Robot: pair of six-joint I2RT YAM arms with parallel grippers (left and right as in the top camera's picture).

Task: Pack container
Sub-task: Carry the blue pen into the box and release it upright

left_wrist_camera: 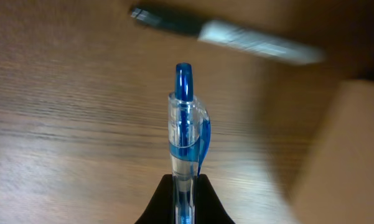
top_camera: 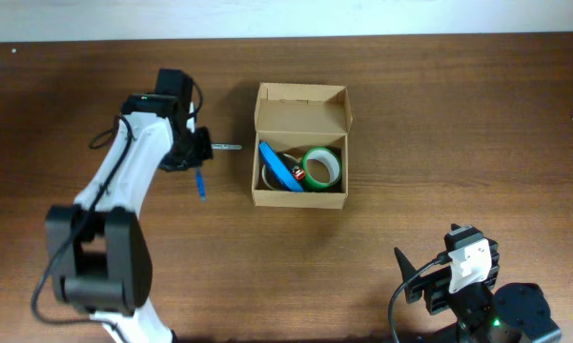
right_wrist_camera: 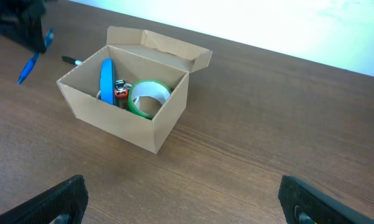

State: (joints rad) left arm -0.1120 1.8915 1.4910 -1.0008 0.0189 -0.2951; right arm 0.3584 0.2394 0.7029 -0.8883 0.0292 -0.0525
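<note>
The cardboard container (top_camera: pixel 300 195) stands open at the table's middle, lid flap (top_camera: pixel 301 110) raised at the back. Inside are a blue flat case (top_camera: pixel 279 167), a green tape roll (top_camera: pixel 321 167) and a small red item. It also shows in the right wrist view (right_wrist_camera: pixel 112 118). My left gripper (top_camera: pixel 196 152) is left of the container, above the table, shut on a blue clear pen (left_wrist_camera: pixel 185 143); the pen (top_camera: pixel 200 183) is held about level in the jaws. A dark and silver marker (top_camera: pixel 227 148) lies on the table between the gripper and the container. My right gripper (right_wrist_camera: pixel 180 202) is open and empty at the front right.
The marker shows blurred in the left wrist view (left_wrist_camera: pixel 236 37), with the container's wall (left_wrist_camera: pixel 342 155) at the right. The white back edge of the table (top_camera: pixel 286 19) runs along the top.
</note>
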